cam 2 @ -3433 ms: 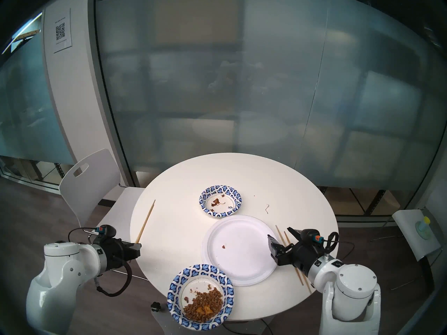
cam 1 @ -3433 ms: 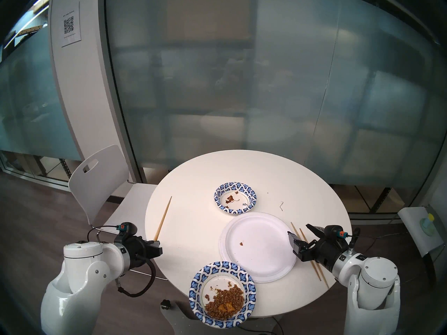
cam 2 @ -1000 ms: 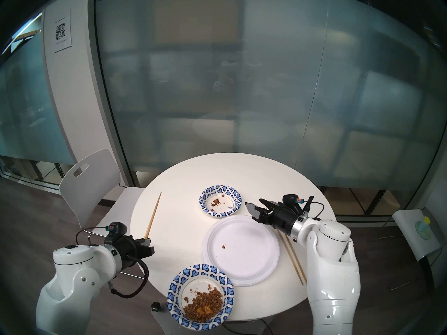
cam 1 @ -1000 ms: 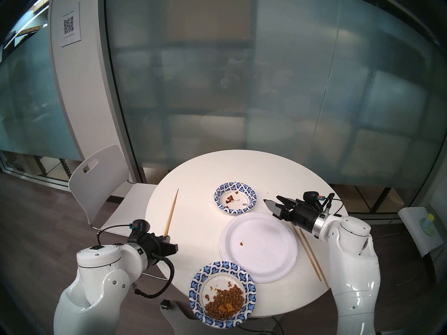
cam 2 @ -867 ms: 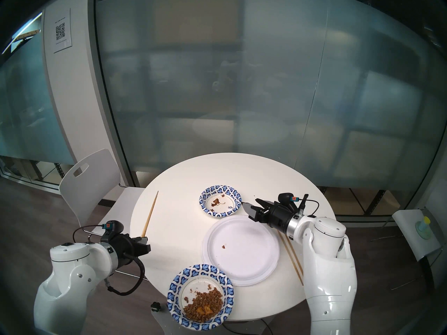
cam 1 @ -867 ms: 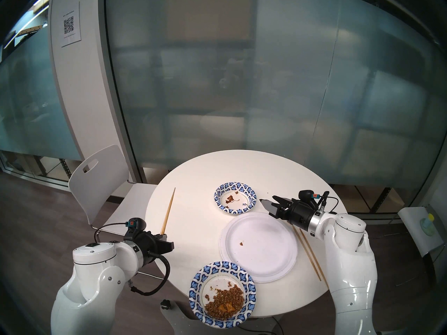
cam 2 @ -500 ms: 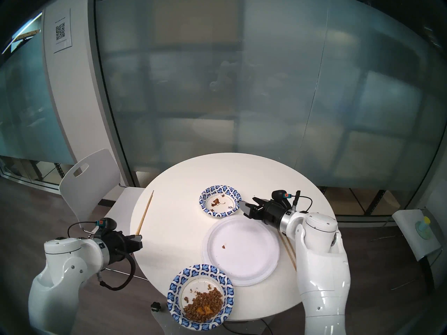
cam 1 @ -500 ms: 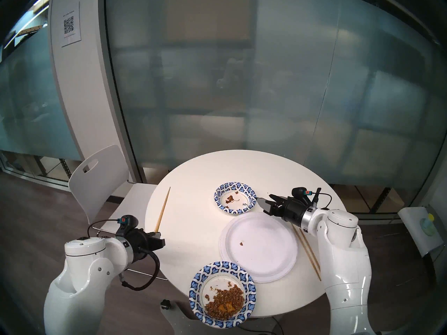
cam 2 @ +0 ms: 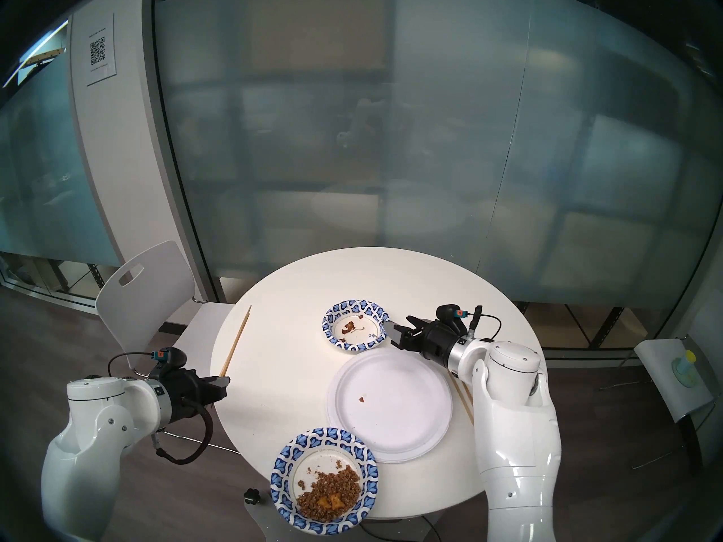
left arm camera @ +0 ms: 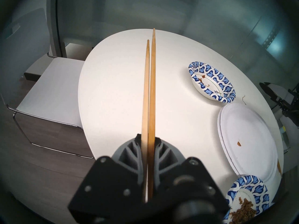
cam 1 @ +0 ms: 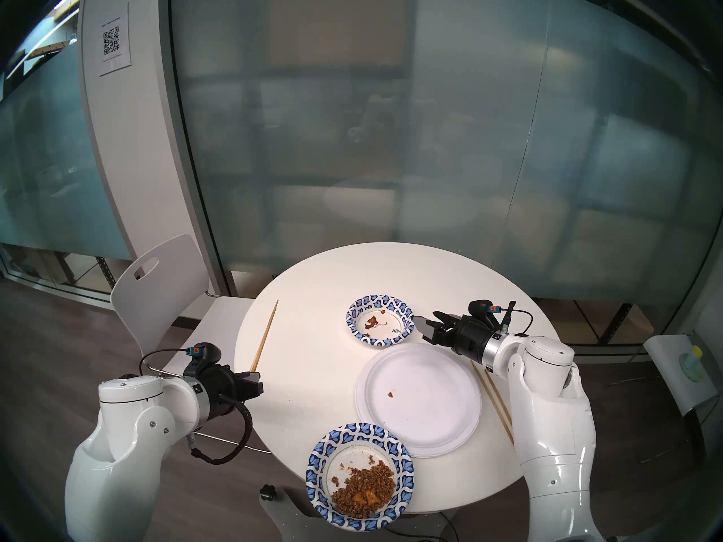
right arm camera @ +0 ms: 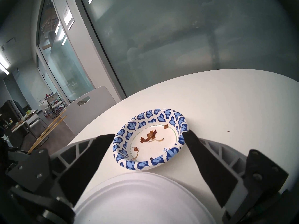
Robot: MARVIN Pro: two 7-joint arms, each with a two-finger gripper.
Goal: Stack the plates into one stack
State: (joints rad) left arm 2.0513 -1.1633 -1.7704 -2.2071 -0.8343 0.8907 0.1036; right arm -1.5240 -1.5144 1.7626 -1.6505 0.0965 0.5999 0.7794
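Your right hand sits spread wide just beside the far patterned bowl, at its right edge. From the right wrist view the bowl lies between your two fingers, one fingertip right at the rim and the other fingertip just off the opposite side; nothing is pinched yet, and the bowl rests flat on the worktop (a few brown scraps lie inside it).

Directly nearer to you than that bowl, the two white plates lie one on the other, slightly offset, under your right wrist. The second patterned bowl, holding brown crumbled food, sits at the near edge of the worktop, touching or just overlapping the white plates' rim.

Your left hand is pressed together on a pair of chopsticks, held over the worktop's left edge, well apart from all the dishes. Another pair of chopsticks lies on the worktop beside the white plates, partly under your right arm.
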